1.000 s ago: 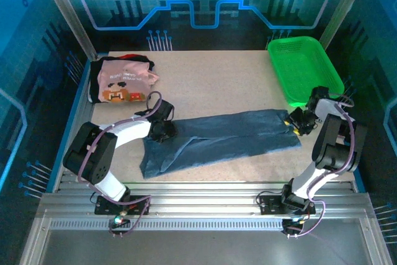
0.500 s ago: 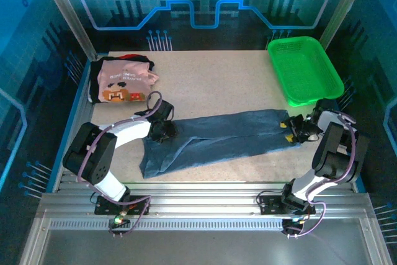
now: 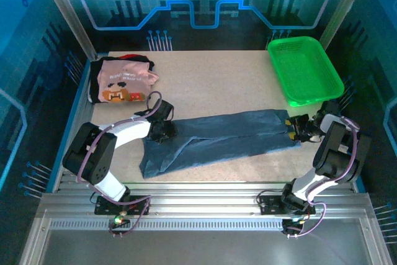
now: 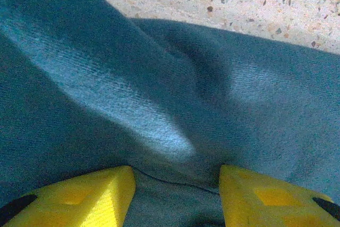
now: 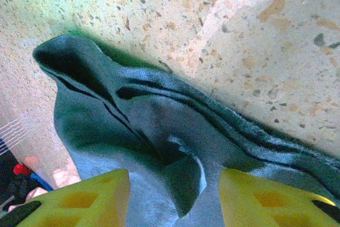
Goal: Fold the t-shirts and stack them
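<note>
The slate-blue t-shirt [image 3: 223, 138] lies as a long rumpled strip across the table's near half. My left gripper [image 3: 162, 130] rests low on its left end. In the left wrist view the yellow fingertips [image 4: 90, 192] stand apart, open, with flat blue cloth [image 4: 175, 104] and a hem line between them. My right gripper [image 3: 296, 130] sits at the shirt's right end. It is open too [image 5: 174, 190], with a bunched fold of the shirt [image 5: 186, 174] lying between its fingers. The pale pink printed t-shirt [image 3: 124, 82] lies folded on the black t-shirt [image 3: 99, 69] at the far left.
A bright green mesh basket [image 3: 304, 69] stands at the far right, just beyond my right gripper. Bare speckled tabletop [image 3: 217, 85] stretches between the shirt stack and the basket. A metal rail runs along the near edge [image 3: 205, 193].
My right arm has turned its gripper at the shirt's right end. The left arm and the shirts have not moved.
</note>
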Robot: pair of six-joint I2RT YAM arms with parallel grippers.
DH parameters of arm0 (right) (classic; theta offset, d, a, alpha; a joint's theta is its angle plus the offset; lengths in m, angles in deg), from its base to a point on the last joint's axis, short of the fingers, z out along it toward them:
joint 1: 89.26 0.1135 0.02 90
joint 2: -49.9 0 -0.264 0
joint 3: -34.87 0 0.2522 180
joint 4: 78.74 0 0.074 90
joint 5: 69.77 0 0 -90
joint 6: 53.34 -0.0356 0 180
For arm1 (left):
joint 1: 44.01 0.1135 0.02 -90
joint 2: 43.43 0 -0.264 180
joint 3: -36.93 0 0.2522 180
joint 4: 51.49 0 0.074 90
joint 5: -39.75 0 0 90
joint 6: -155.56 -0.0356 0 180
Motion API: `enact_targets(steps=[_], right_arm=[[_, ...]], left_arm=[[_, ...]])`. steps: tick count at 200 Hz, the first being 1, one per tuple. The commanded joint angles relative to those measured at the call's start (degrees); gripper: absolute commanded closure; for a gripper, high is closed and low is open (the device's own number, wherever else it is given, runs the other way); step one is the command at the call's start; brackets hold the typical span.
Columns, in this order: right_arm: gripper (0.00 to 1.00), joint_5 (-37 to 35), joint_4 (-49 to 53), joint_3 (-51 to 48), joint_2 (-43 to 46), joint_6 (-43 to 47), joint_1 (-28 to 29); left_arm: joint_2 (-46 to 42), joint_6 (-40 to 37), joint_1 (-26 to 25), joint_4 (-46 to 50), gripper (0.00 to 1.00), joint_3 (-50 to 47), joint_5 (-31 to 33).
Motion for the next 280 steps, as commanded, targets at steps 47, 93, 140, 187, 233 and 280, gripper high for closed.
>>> enact_targets(steps=[47,93,140,187,233,280], right_arm=[[0.55,3.2,1.4,-0.2,-1.4,-1.2,-1.2],[0.57,4.4,1.9,-0.5,-2.0,-1.1,-1.6],[0.71,4.6,1.4,0.2,-3.4,-1.9,-1.7],[1.0,3.0,3.5,2.8,-3.4,-1.8,-1.8],[1.0,0.3,9.0,8.5,-3.4,3.2,-1.7],[1.0,-3.0,13.1,13.4,-3.7,10.0,0.0]], left_arm=[[2.3,-1.4,1.1,8.8,0.5,-3.6,2.2],[2.6,-1.4,1.1,8.8,0.5,-3.4,2.2],[2.9,-1.5,1.1,9.0,0.51,-3.2,2.3],[3.3,-1.5,1.1,9.5,0.51,-2.9,2.5],[3.5,-1.2,1.1,10.1,0.51,-2.6,2.8],[4.2,-1.0,1.1,11.4,0.51,-2.0,3.4]])
